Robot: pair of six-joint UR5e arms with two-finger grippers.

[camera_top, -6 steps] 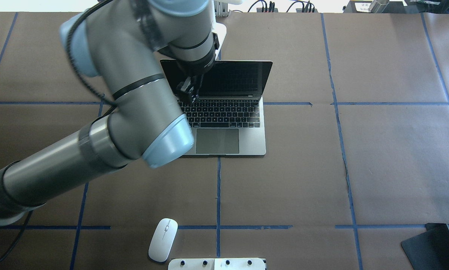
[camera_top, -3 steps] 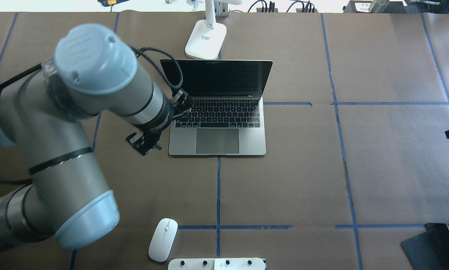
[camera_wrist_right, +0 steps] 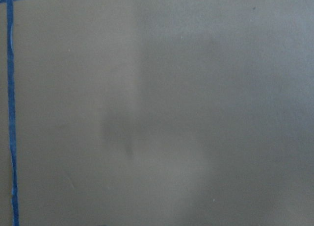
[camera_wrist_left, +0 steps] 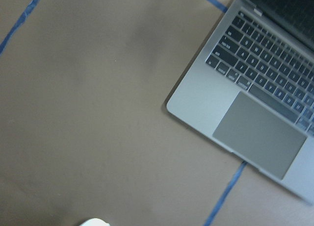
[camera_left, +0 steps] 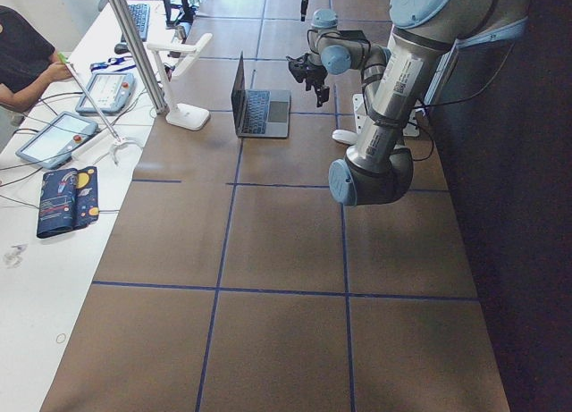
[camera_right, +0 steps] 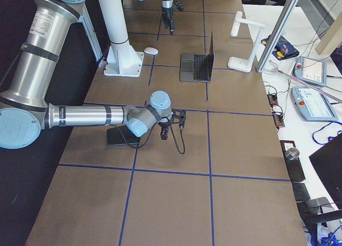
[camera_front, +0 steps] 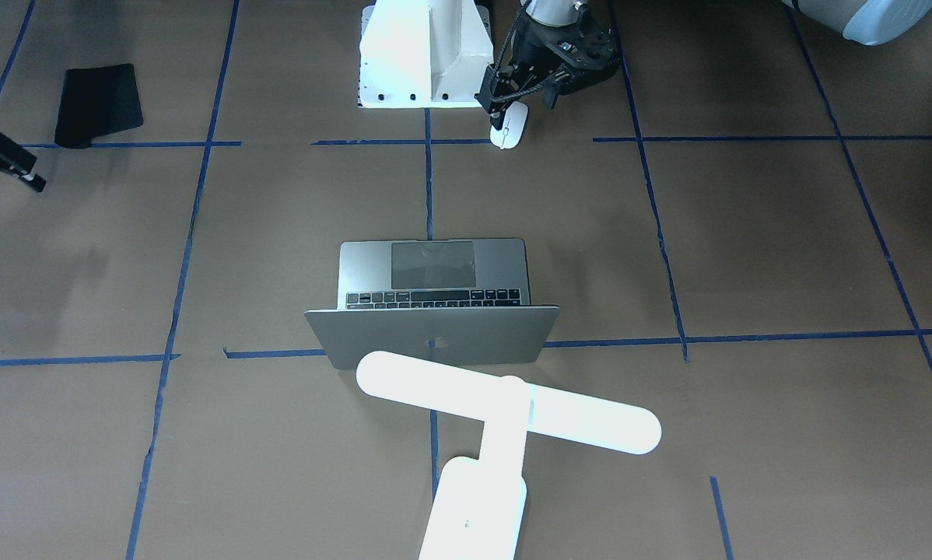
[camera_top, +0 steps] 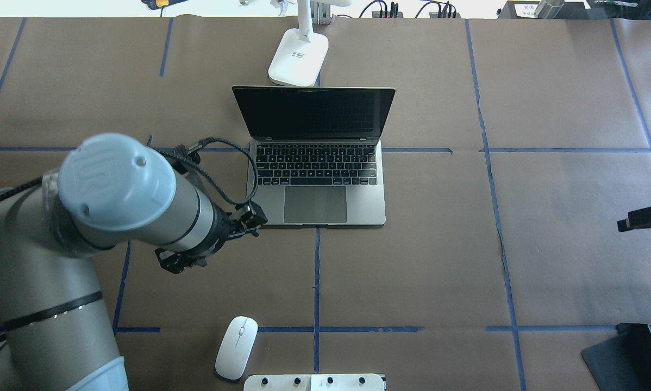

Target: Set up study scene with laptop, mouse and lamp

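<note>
The laptop [camera_top: 314,179] stands open at the table's middle, its screen dark; its front left corner shows in the left wrist view [camera_wrist_left: 255,113]. The lamp's [camera_top: 298,57] base sits just behind the lid, and its bar head [camera_front: 505,400] reaches across above it. The mouse [camera_top: 237,346] lies at the near edge beside the pedestal, and only its tip shows in the left wrist view [camera_wrist_left: 93,222]. My left gripper [camera_top: 180,259] hangs open and empty in the air between the laptop and the mouse. My right gripper [camera_top: 649,224] is open and empty, low over bare paper at the far right.
A black mat [camera_top: 624,353] lies at the near right corner. The white bolted pedestal [camera_front: 423,54] stands at the near edge next to the mouse. Blue tape lines [camera_top: 316,282] cross the brown paper. Tablets and cables lie beyond the far edge.
My left arm has swung back from the laptop's hinge, past its left front corner, toward the mouse. My right gripper has come into view at the right edge and moved inward.
</note>
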